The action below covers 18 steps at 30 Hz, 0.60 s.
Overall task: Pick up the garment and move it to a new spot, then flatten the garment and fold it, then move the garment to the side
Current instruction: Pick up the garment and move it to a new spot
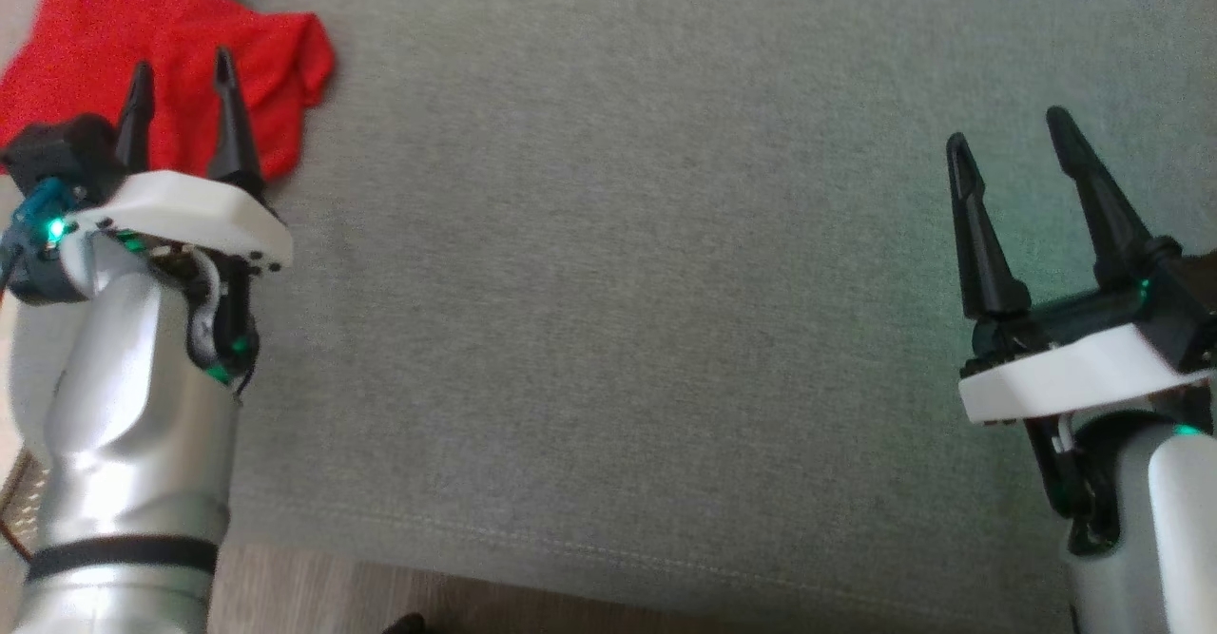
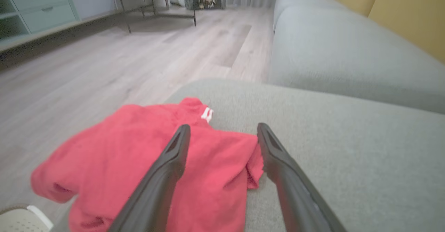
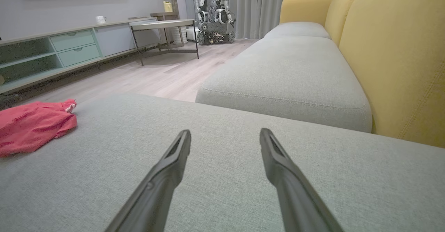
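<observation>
Red fabric, the garment (image 1: 162, 54), lies rumpled at the far left corner of the grey sofa cushion (image 1: 618, 282), one side seeming to droop past the edge, a white-striped tab at its collar. You look to be at the first step, the pick-up; nothing is folded yet. Your left end effector (image 1: 183, 62) hangs over it, fingers spread and empty. The right end effector (image 1: 1008, 126) stands equally wide over bare cushion, well apart. Next, lower the left onto a thick fold and close

Garment (image 1: 171, 54): on seat cushion (image 1: 618, 282), far-left corner. Left gripper (image 1: 183, 62): at garment's near edge. Right gripper (image 1: 1008, 128): over cushion, well apart, right side.
</observation>
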### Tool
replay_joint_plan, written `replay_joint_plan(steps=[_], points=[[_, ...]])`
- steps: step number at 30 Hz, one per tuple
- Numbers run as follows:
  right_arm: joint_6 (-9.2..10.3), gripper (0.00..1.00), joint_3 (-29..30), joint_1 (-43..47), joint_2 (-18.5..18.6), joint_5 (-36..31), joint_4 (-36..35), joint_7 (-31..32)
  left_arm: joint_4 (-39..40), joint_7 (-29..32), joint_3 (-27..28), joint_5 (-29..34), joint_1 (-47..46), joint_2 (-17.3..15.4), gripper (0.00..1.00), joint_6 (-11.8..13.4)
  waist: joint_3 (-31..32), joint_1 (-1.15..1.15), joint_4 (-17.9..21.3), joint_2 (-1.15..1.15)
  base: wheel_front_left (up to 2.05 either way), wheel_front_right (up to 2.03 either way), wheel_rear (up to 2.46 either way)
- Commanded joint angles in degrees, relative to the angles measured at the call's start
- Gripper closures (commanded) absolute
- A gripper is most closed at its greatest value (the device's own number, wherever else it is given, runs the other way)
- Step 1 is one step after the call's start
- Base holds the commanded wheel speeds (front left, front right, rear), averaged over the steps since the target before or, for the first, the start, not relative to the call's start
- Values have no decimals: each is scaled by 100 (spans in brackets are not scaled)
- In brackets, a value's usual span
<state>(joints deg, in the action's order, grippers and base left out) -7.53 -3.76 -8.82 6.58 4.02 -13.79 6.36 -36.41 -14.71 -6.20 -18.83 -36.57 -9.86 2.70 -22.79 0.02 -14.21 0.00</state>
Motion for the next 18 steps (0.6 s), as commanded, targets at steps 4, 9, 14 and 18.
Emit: replay_joint_plan(steps=[4,9,14,18], points=[[4,0,-180,-223,95,17,-238,14,-796,-29,241,-30,-516,-374,0,-314,-392,-2,285,0,0,0,0],[4,0,-194,-322,93,35,-197,-10,-1904,-22,171,-74,-983,-460,0,-657,-494,-2,336,0,0,0,0],[4,0,-188,-399,63,58,-140,-67,-2569,-17,-24,26,-1306,-590,100,-820,-495,-2,374,0,0,0,0],[4,0,-59,-393,13,66,-97,-146,-2361,-26,-87,231,-1383,-731,100,-697,-399,-2,363,0,0,0,0]])
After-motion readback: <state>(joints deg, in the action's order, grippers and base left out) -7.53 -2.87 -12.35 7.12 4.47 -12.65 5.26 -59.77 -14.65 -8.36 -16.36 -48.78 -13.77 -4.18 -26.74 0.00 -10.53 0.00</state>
